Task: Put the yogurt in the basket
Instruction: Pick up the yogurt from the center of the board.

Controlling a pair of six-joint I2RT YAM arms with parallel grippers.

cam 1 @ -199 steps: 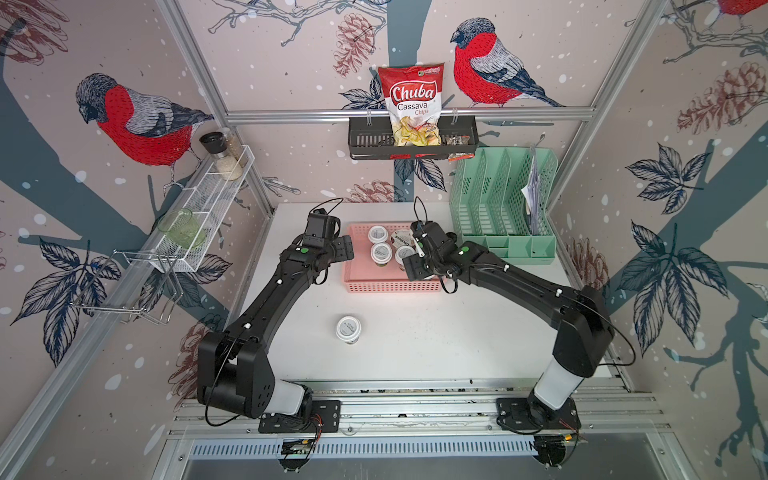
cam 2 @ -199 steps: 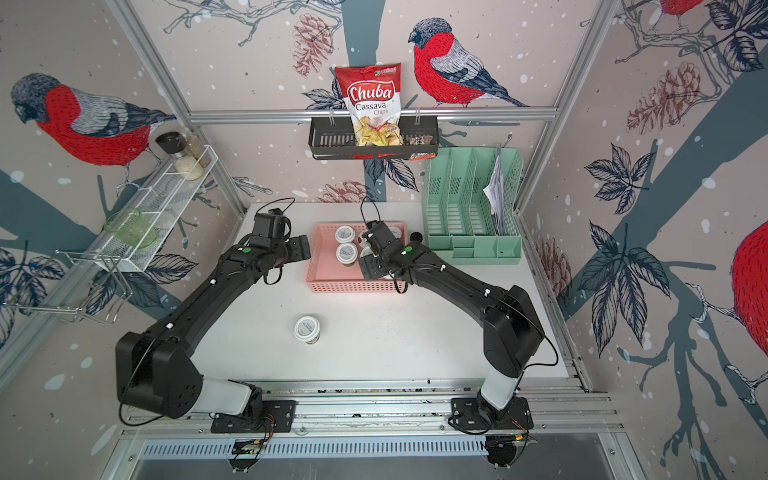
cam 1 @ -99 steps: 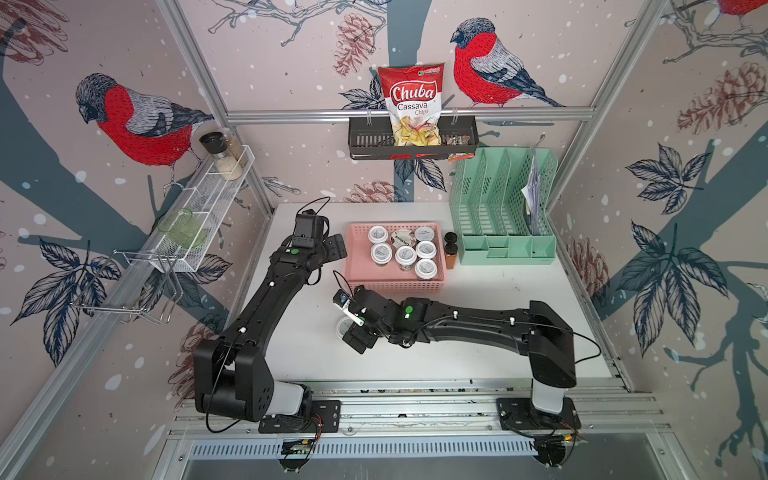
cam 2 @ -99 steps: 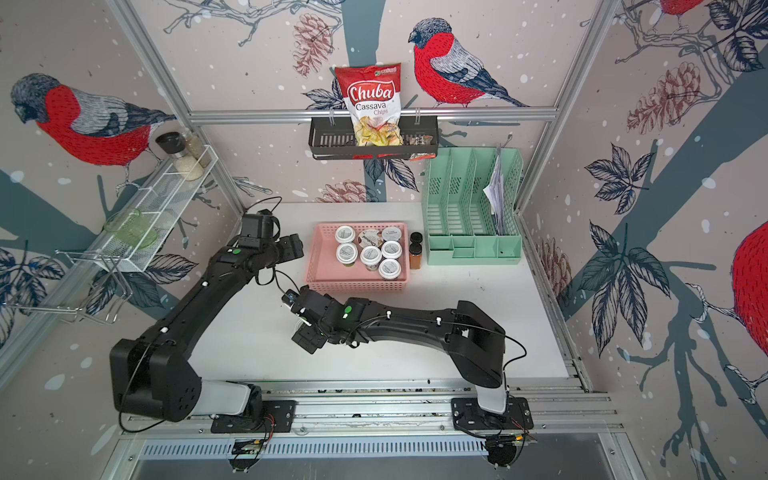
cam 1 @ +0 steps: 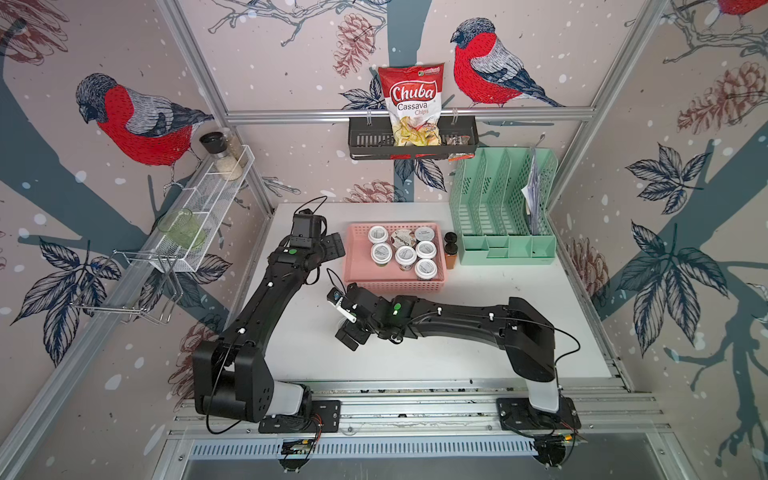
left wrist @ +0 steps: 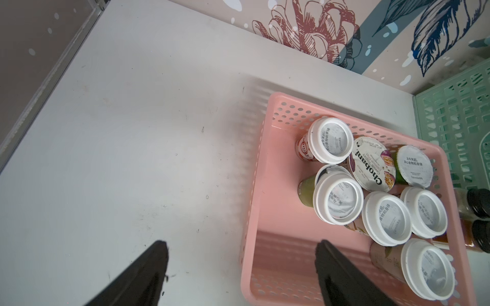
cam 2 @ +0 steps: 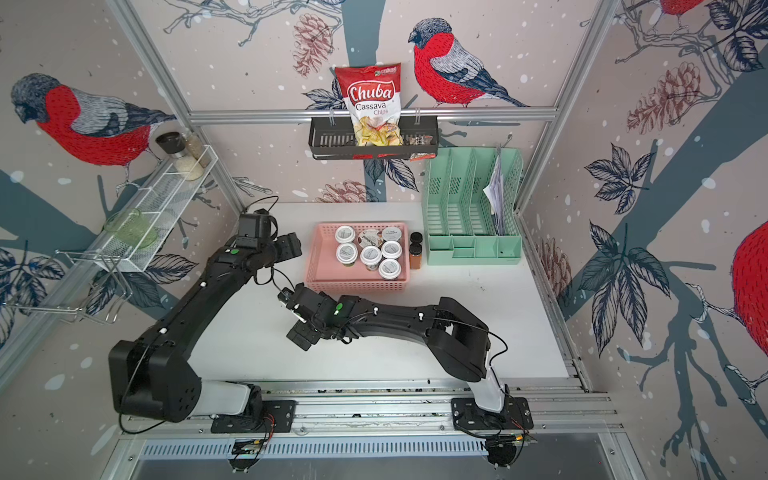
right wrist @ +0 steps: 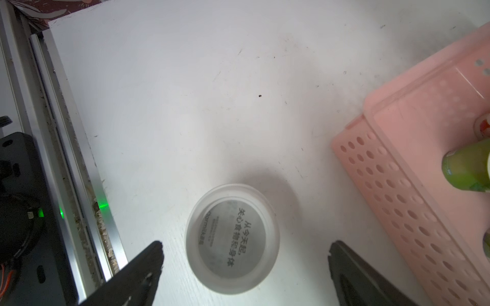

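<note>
A: How many to go?
B: One. Seven cups [cam 1: 405, 254] sit in the basket [cam 1: 395, 286]. The eighth cup [right wrist: 232, 238] stands on the table [right wrist: 185, 79] under my right gripper [right wrist: 246, 245], jaws spread, nothing held. Left gripper [left wrist: 241, 243] gapes empty beside the basket.

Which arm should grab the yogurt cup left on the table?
Right. The right gripper hangs open over the lone cup, which shows between its fingers in the right wrist view. The left gripper is open too, but it sits over the basket side wall, away from that cup.
</note>
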